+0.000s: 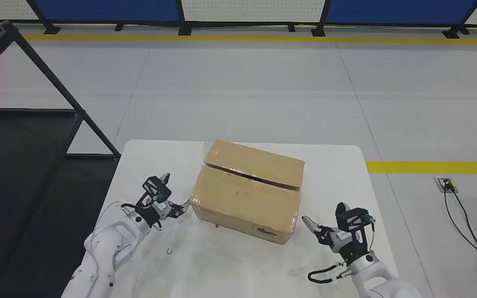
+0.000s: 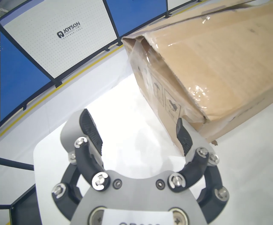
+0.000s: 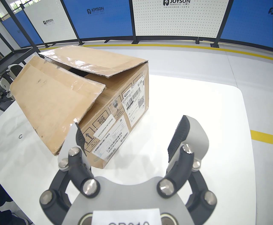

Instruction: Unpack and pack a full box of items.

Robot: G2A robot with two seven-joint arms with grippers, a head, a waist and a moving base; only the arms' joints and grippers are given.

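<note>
A brown cardboard box (image 1: 250, 190) stands in the middle of the white table (image 1: 238, 261), its two top flaps folded down with a narrow gap between them. Its contents are hidden. My left gripper (image 1: 165, 195) stands open just off the box's left end, one fingertip close to the lower corner (image 2: 192, 123). My right gripper (image 1: 328, 223) is open beside the box's labelled right end (image 3: 119, 119), holding nothing. The box (image 2: 202, 64) has clear tape over its edges.
A small dark ring (image 1: 172, 250) lies on the table in front of the left arm. A black frame (image 1: 45, 119) stands on the floor to the left of the table. Blue and white panels (image 3: 177, 17) line the far side.
</note>
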